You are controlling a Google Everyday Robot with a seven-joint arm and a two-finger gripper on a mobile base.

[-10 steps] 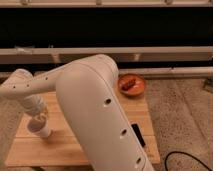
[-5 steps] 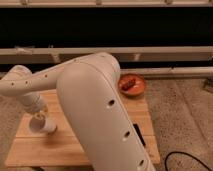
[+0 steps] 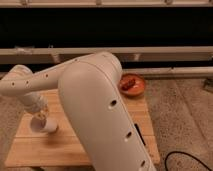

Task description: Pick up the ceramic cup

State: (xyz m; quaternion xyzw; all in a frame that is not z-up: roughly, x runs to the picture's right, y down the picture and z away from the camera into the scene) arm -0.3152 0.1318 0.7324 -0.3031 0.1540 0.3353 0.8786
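Observation:
The ceramic cup (image 3: 46, 125) is small and white and sits at the left of the wooden table (image 3: 65, 147). My gripper (image 3: 40, 118) is at the end of the white arm (image 3: 95, 100) and hangs right over the cup, touching or nearly touching its top. The cup leans. The arm's bulky forearm fills the middle of the view and hides the table's centre.
A shallow orange-brown bowl (image 3: 132, 85) with something red inside sits at the table's far right corner. A dark small object (image 3: 138, 133) lies by the table's right edge. White horizontal rails (image 3: 165, 51) run behind the table. A black cable (image 3: 187, 160) lies on the speckled floor.
The arm has shifted slightly. The gripper stays over the cup, which is in about the same place on the table.

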